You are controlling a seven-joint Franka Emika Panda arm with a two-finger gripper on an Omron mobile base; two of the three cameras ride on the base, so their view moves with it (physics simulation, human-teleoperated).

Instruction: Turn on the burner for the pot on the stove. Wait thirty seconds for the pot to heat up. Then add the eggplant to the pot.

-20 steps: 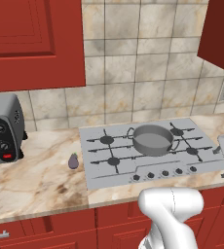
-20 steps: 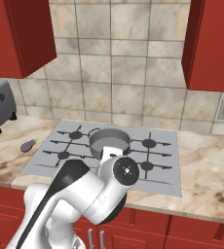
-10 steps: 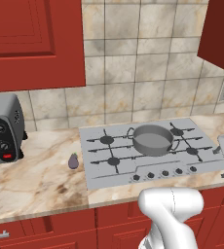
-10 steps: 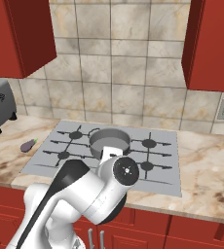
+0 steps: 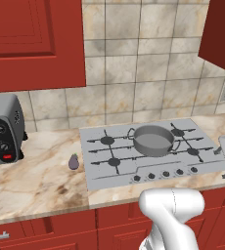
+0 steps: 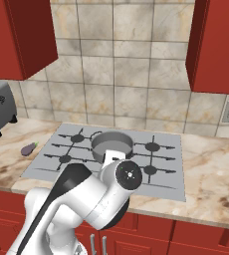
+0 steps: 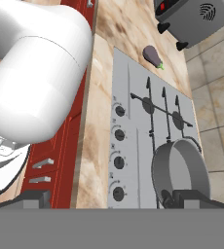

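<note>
Fingers (image 7: 182,198) spread wide, tips in view near frame bottom, overlapping pot (image 7: 181,173) rim.

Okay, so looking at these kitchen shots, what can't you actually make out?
- Row of small dark knobs on the flat light-grey cooktop: too small in the left base view to read their settings; in the right base view the white arm covers them.
- Burner under the wide shallow grey metal pot: hidden by the pot in every view.
- Grey toaster oven: cut off by the left edge.
- Fingers: only their tips show in the hand view.
</note>
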